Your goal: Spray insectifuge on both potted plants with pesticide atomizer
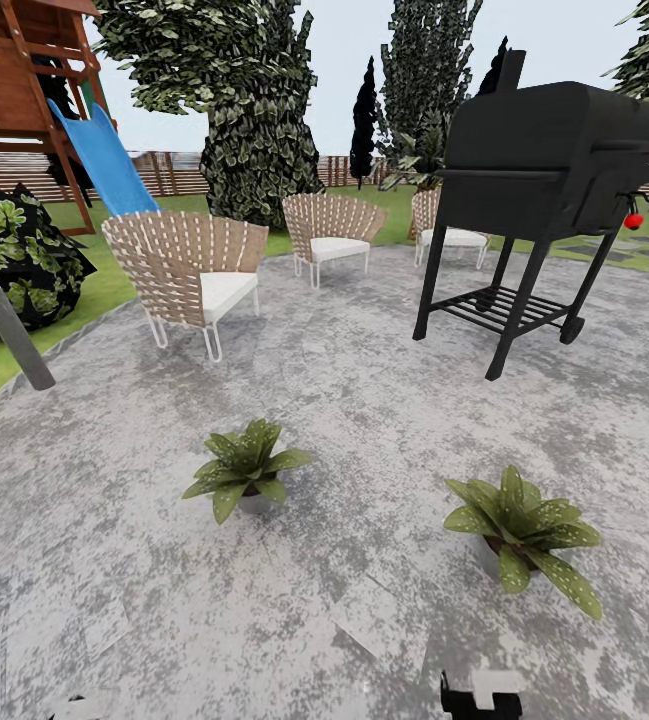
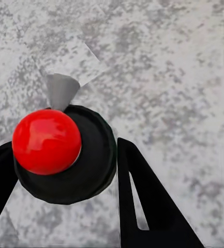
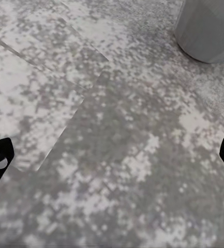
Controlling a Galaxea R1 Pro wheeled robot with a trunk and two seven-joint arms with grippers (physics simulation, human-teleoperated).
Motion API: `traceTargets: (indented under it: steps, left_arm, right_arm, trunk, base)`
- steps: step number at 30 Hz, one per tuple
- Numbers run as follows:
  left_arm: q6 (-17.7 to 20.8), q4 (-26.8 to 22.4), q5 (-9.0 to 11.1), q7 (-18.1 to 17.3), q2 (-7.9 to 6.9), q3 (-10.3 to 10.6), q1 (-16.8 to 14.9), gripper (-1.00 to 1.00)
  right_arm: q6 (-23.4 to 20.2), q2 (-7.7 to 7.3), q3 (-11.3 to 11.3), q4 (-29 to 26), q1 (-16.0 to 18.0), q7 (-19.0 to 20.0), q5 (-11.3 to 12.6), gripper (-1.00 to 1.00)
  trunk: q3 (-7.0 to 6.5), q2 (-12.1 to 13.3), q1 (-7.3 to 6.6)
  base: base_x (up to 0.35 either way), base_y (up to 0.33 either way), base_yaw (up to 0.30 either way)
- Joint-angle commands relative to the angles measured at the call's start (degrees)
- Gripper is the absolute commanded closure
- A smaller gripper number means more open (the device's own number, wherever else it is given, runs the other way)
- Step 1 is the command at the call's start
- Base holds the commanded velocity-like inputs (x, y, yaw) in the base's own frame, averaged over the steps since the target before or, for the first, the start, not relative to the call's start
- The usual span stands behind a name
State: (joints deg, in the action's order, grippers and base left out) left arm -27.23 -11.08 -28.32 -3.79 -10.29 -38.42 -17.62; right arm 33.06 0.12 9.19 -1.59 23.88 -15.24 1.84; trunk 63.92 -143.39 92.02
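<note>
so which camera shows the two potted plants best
The head view: the potted plant nearer the chairs and the potted plant nearer the grill both stand whole on the patio. The right wrist view catches just a curved grey wall, probably one pot.

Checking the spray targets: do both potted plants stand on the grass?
No, both potted plants stand on the grey paved patio, not on the lawn.
</note>
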Motion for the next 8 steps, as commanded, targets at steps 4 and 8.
traceTargets:
  steps: [4,8]
  left_arm:
    - [-0.19,0.16,-0.19,-0.34,-0.11,-0.60,-0.04,1.00]
    - [-0.13,0.27,-0.50,-0.34,-0.57,-0.47,-0.04,1.00]
  right_arm:
    - [-0.09,0.13,0.48,0.12,-0.63,-0.40,0.18,-1.00]
    - [-0.12,0.19,0.48,0.10,-1.17,-0.41,0.18,-1.00]
  trunk:
    - [0.05,-0.02,-0.01]
    - [0.05,-0.02,-0.01]
  base:
    - [0.000,0.000,0.000]
    - [0.000,0.000,0.000]
